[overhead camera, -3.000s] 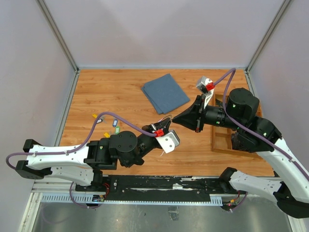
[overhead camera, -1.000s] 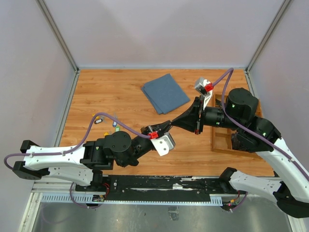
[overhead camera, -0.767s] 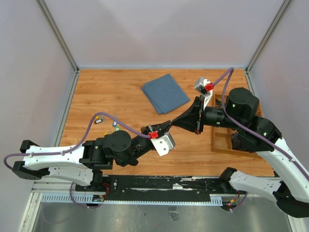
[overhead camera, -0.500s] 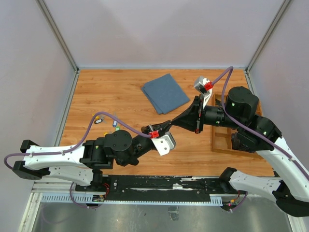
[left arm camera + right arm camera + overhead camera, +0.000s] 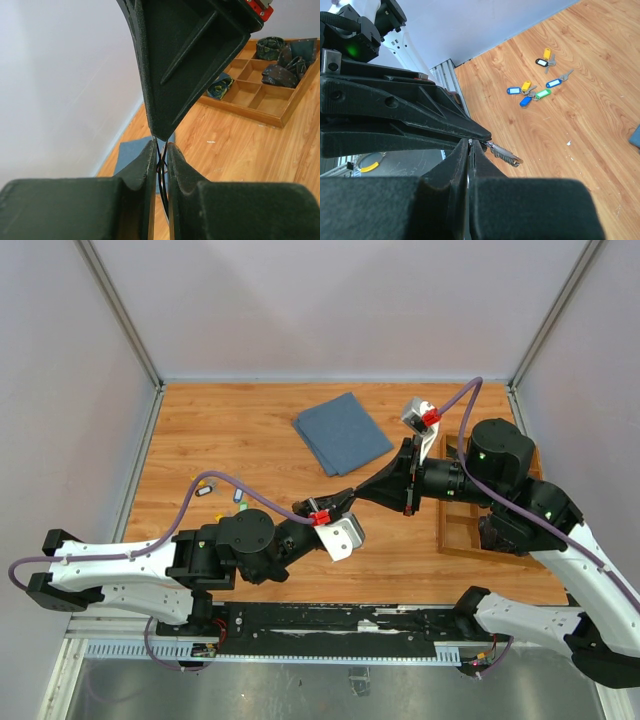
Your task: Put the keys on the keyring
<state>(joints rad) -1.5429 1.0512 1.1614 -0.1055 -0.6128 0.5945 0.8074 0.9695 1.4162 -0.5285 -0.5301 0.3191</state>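
Note:
My left gripper and right gripper meet tip to tip above the middle of the table. In the left wrist view my left gripper is shut on the thin wire keyring, with the right gripper's tip touching from above. In the right wrist view my right gripper is shut on the same wire, and the ring's silvery chain bit sticks out beside the left gripper. The keys with yellow, blue, green and dark tags lie loose on the wood; they also show in the top view, left of the arms.
A folded blue cloth lies at the back centre. A wooden compartment tray sits at the right under the right arm; it holds rolled dark fabric pieces. Grey walls enclose the table.
Over three seconds only the left gripper has shifted slightly, both still joined at the ring. In the last second almost nothing has moved.

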